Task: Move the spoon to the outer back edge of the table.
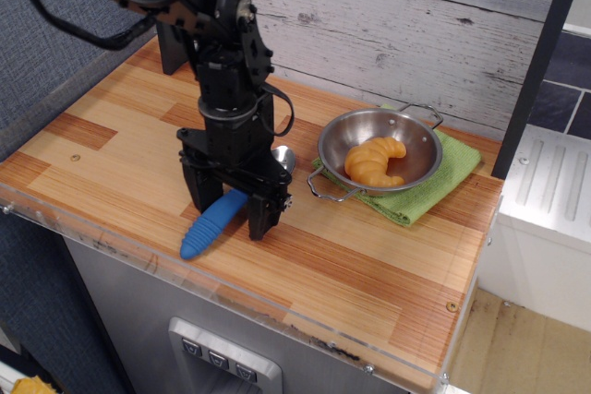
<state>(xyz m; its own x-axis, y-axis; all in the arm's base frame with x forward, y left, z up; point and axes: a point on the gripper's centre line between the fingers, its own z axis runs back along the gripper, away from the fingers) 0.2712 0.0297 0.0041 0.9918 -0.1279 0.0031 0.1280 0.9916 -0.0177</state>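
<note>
Blue ribbed plastic is what catches the eye first: the handle of the spoon (pixel 214 221) lies flat on the striped wooden tabletop (pixel 102 149), close to the front edge, pointing down toward the clear acrylic rim (pixel 83 232). Its metal bowl end is mostly hidden behind the black arm, with only a sliver of silver showing.

There is just this one view, from above and in front. The hand (pixel 230 210) is down at the tabletop with its two dark fingers (pixel 263 212) spread apart, one on each side of the upper part of the handle. They straddle it rather than clamp it; I see a gap on both sides, so the spoon is not gripped yet. That placement looks chosen so that closing would catch the thick handle near its middle.

To the right, well clear of the arm, a steel bowl (pixel 417 139) holding a croissant (pixel 373 161) sits on a green cloth (pixel 451 176). The back edge by the plank wall (pixel 388 34) is where the spoon has to go, I judge.
</note>
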